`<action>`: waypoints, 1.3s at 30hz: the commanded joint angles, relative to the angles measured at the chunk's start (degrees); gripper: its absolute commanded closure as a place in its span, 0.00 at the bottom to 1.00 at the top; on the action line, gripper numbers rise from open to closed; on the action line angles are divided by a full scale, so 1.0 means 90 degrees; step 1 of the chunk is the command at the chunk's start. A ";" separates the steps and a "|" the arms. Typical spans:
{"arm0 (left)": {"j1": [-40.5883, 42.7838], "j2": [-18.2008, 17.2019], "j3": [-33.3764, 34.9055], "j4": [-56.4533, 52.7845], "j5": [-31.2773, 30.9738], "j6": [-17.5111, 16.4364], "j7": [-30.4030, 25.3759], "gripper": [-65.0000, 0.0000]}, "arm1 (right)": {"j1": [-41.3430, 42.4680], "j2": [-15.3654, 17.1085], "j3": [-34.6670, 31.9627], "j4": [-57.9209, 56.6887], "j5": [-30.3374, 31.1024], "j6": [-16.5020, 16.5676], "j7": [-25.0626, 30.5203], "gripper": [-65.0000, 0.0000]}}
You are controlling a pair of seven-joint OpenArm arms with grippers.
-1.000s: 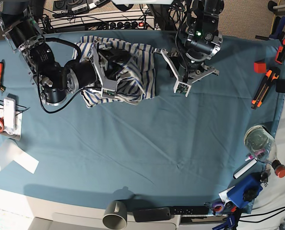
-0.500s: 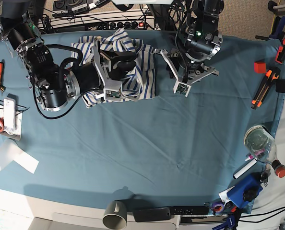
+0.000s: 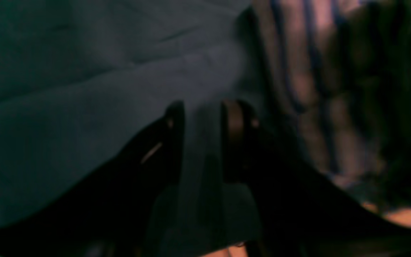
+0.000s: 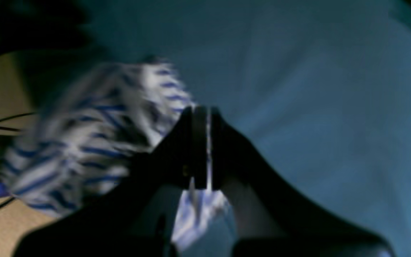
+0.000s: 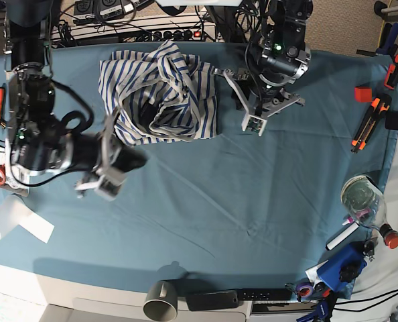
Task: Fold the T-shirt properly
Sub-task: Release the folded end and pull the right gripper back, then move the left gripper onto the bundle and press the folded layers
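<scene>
The crumpled white, blue-striped cloth T-shirt (image 5: pixel 162 94) lies upper centre; left tool (image 5: pixel 242 90), jaws apart, sits just beside it; right tool (image 5: pixel 133 161), jaws together and seemingly holding nothing, lower left.

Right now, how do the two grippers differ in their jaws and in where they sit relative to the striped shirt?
The right gripper has its jaws shut; the left gripper has a clear gap between its jaws, with only the teal cloth showing through it. The right gripper sits off the shirt toward the front of the table, while the left gripper sits beside the shirt's other edge. Both appear to hold nothing.
</scene>
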 commanded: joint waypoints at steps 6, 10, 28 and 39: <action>-0.0012 0.0058 0.0032 0.0707 -0.0772 -0.0495 -0.0296 0.75 | 0.0124 0.0279 0.0187 -0.0651 -0.0585 -0.0435 0.0146 0.98; 0.0117 0.0056 0.0034 0.1166 -0.1078 -0.0529 -0.0301 0.75 | 0.0124 0.0282 0.0187 -0.1285 -0.0670 -0.0605 0.0153 0.98; 0.0984 0.0053 0.0362 0.1392 -0.3181 -0.2324 -0.0063 0.89 | 0.0124 0.0279 0.0187 -0.1872 -0.1115 -0.0675 0.0457 0.98; 0.0345 0.0056 0.1620 0.0622 -0.1644 -0.2045 -0.0481 0.97 | 0.0124 0.0279 0.0187 -0.1875 -0.1571 -0.0794 0.0617 0.98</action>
